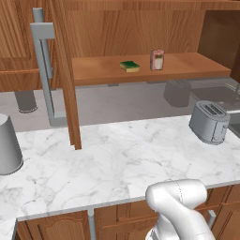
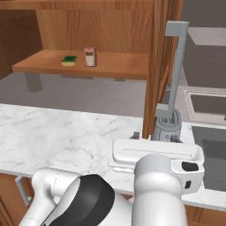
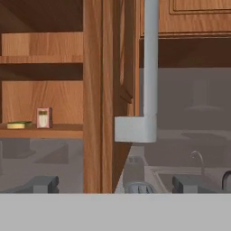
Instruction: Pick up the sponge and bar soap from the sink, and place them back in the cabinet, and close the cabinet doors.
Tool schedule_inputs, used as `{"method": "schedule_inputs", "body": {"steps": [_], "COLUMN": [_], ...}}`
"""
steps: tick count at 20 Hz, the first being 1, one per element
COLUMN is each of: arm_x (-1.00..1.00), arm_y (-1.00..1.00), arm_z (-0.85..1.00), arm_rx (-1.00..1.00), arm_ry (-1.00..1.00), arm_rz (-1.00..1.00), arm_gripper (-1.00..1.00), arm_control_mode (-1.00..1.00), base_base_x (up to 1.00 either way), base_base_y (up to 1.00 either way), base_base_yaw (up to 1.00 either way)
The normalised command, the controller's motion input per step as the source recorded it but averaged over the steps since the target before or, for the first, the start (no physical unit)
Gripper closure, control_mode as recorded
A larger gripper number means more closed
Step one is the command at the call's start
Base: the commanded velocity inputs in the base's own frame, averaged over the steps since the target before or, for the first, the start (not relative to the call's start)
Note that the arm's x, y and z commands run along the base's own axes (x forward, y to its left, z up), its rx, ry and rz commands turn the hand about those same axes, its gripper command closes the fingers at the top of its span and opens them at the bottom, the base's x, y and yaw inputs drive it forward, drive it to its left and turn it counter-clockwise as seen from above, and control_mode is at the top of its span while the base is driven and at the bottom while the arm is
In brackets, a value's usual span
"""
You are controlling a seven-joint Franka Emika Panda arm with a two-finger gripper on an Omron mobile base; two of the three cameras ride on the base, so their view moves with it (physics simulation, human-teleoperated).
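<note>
Wooden shelf of the cabinet [image 1: 197, 65] is seen in the left base view with the sponge [image 1: 130, 66] lying flat and the bar soap [image 1: 157, 60] stood upright just beside it. Same pair is seen in the right base view, plus an open door [image 2: 155, 66] edge-on. In the hand view the gripper [image 3: 115, 184] is spread wide, nothing held, door edge between the fingertips.

A grey toaster [image 1: 209, 121] stands near the right end of the white marble counter [image 1: 108, 164]. A grey cylindrical container [image 1: 8, 145] sits at the counter's left edge, well apart from it.
</note>
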Motion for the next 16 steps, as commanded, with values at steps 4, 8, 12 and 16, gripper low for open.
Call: {"method": "schedule_inputs", "body": {"steps": [4,8,12,16], "arm_x": [0.12,0.11,0.11,0.13], "arm_y": [-0.02,0.0,0.0,0.0], "arm_z": [-0.03,-0.05,-0.09,-0.09], "arm_rx": [0.0,0.0,0.0,0.0], "arm_ry": [0.0,0.0,0.0,0.0], "arm_rz": [0.0,0.0,0.0,0.0], "arm_gripper": [-1.0,-1.0,-1.0,-1.0], "arm_control_mode": [-1.0,-1.0,-1.0,-1.0], "base_base_x": [0.0,0.0,0.0,0.0], "base_base_y": [0.0,0.0,0.0,0.0], "base_base_yaw": [0.0,0.0,0.0,0.0]}}
